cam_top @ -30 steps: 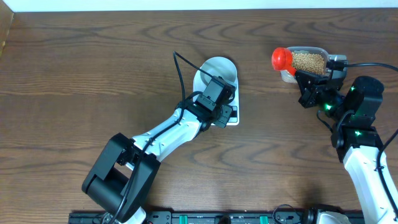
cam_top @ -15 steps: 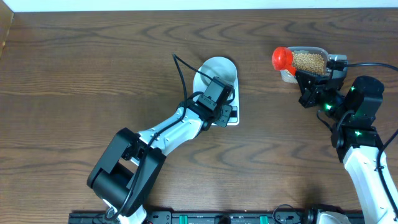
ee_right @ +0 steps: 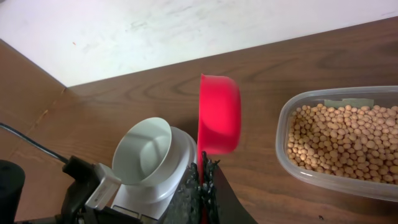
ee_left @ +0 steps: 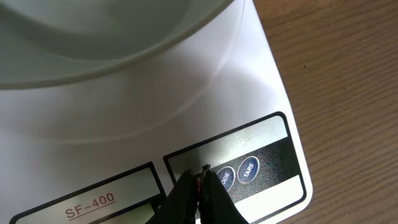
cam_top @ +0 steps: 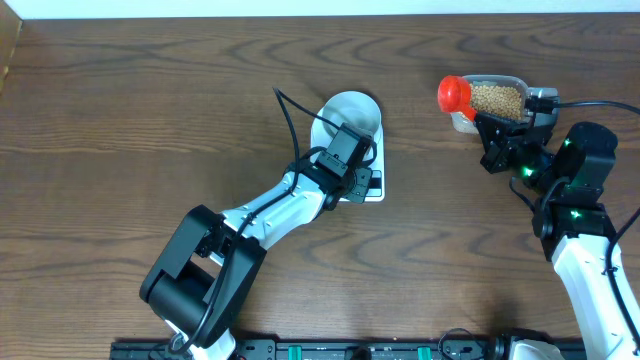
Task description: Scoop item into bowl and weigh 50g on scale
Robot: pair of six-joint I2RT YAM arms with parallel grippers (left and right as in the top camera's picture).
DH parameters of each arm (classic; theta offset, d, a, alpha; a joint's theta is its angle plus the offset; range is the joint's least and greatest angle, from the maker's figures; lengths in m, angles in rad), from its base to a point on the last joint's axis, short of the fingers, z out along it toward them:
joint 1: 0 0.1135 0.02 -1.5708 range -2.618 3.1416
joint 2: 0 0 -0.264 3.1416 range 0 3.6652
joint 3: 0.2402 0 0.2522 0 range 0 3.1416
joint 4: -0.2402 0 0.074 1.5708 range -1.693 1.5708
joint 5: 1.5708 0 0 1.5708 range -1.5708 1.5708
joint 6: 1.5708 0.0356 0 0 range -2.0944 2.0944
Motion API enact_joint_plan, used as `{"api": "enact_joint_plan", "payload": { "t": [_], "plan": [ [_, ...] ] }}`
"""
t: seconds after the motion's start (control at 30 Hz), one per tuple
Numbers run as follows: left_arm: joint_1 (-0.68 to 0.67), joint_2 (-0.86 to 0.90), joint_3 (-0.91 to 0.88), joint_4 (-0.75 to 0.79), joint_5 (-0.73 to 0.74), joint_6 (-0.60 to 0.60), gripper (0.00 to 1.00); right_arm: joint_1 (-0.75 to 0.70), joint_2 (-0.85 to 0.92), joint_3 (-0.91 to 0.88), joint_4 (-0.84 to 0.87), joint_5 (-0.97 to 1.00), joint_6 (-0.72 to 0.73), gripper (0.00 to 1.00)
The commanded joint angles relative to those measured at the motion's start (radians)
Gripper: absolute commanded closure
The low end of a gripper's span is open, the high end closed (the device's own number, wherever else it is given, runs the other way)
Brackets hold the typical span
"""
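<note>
The beans (cam_top: pixel 495 98) fill a clear rectangular tub (ee_right: pixel 283 134) at the far right of the desk (cam_top: pixel 150 100), a level beige heap reaching close to the rim. None can be seen in the bowl (cam_top: pixel 350 110), whose pale inside looks bare in the right wrist view. The bowl sits on the far end of the scale (ee_left: pixel 155 118), well left of the tub, with its edge overhanging the platform.

The left gripper (ee_left: pixel 200 177) is fully closed and holds nothing. Its joined tips point down at the scale's dark control strip, just left of two round buttons, the right one marked TARE (ee_left: pixel 248 169). Whether the tips touch the panel cannot be told.

The right gripper (ee_right: pixel 202 177) is clamped on the thin handle of a red scoop (ee_right: pixel 219 115). The scoop's cup is turned on its side at the tub's left end, and its contents are hidden from every view.
</note>
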Motion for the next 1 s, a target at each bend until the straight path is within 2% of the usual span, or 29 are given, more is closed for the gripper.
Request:
{"api": "enact_joint_plan", "payload": {
  "t": [0.0, 0.97],
  "plan": [
    [0.004, 0.011, -0.006, -0.01, 0.009, -0.01, 0.92, 0.003, 0.002, 0.023, 0.003, 0.005, -0.017, 0.99],
    [0.004, 0.032, -0.006, -0.013, 0.036, -0.01, 0.93, 0.004, 0.002, 0.023, 0.003, 0.005, -0.017, 0.99]
  ]
}}
